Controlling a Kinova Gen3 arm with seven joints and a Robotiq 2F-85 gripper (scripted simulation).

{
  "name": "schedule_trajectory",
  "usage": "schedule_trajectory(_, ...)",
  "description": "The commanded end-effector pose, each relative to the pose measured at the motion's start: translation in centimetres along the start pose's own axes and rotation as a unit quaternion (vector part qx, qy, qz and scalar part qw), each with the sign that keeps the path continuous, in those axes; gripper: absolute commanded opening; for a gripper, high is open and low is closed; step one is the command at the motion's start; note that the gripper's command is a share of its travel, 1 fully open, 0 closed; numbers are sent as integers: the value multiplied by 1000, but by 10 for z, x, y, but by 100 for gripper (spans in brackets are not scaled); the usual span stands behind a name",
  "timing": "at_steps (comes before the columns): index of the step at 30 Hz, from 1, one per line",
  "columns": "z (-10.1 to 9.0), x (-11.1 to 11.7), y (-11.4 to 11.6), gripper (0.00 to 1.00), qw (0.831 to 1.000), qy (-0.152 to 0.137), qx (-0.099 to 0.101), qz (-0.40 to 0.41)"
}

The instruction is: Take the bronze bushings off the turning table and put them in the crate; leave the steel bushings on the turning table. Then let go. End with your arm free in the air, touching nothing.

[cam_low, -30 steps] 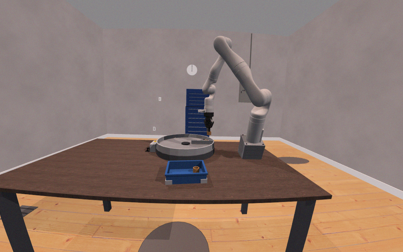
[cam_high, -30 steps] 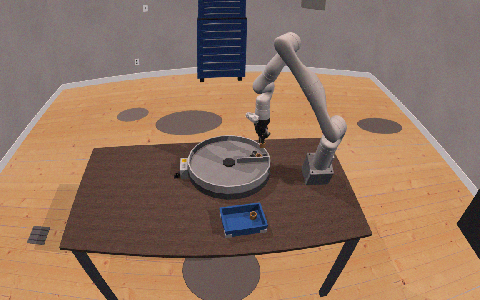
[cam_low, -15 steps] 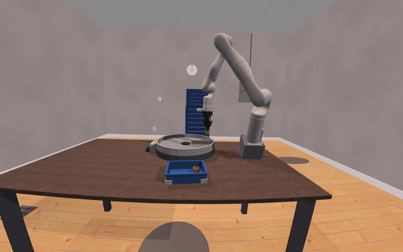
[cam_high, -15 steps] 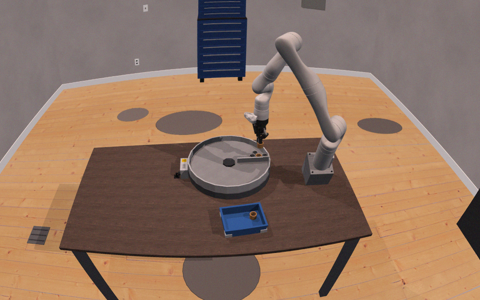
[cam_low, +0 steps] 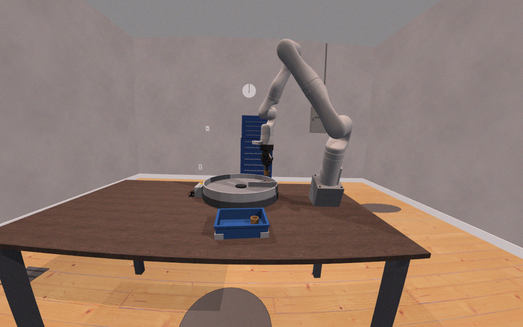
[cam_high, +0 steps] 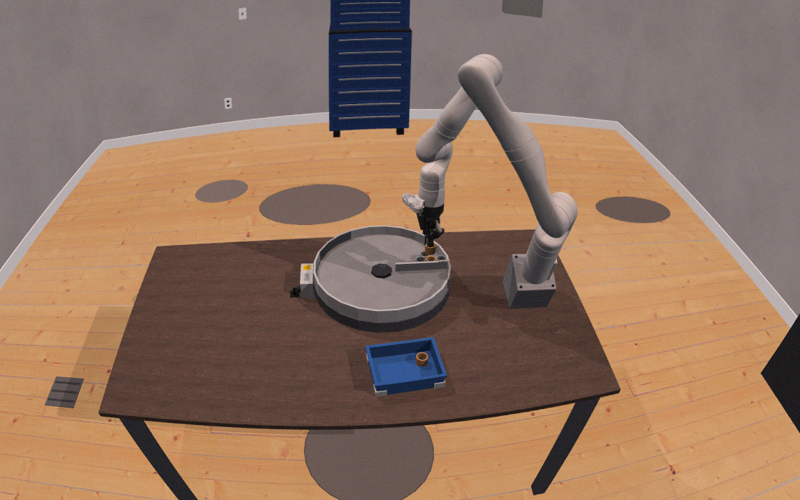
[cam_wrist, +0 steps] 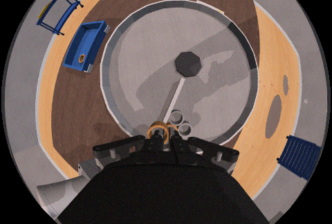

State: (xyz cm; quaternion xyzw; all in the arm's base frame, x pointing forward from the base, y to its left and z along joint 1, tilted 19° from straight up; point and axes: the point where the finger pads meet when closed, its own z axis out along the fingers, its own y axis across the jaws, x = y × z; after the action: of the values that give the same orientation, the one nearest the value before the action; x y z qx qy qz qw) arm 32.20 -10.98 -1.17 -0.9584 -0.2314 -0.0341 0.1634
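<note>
The end effector (cam_high: 429, 242) (cam_low: 266, 167) (cam_wrist: 166, 133) is being kept closed on the wall of one bronze bushing (cam_high: 429, 250) (cam_low: 266, 173) (cam_wrist: 158, 125), which is being held above the near-arm side of the turning table (cam_high: 382, 308) (cam_low: 239, 198) (cam_wrist: 106, 90). Another bronze bushing (cam_high: 430, 257) (cam_wrist: 172, 126) is being left for later inside the turning table's rim, among steel bushings (cam_high: 420, 259) (cam_wrist: 177, 123). A third bronze piece (cam_high: 421, 362) (cam_low: 254, 222) (cam_wrist: 79, 60) is already being contained by the crate (cam_high: 406, 380) (cam_low: 241, 232) (cam_wrist: 98, 41), beside the turning table. Since only a thin wall is being pinched, a twist or slip is being risked if the load is being swung fast. If too little height is being kept, the turning table's divider (cam_high: 421, 267) (cam_low: 262, 184) (cam_wrist: 173, 100) or rim is probably being clipped. At release, a landing on the crate's occupant is being risked if the drop is being centred there.
</note>
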Motion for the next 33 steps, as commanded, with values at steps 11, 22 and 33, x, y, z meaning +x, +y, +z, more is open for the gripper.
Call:
schedule_trajectory(11, -1, 37, -35, 0, 1000, -1, 0, -9)
schedule_trajectory(22, 0, 77, -74, 0, 1000, -1, 0, -9)
schedule_trajectory(33, 0, 85, -82, 0, 1000, -1, 0, -8)
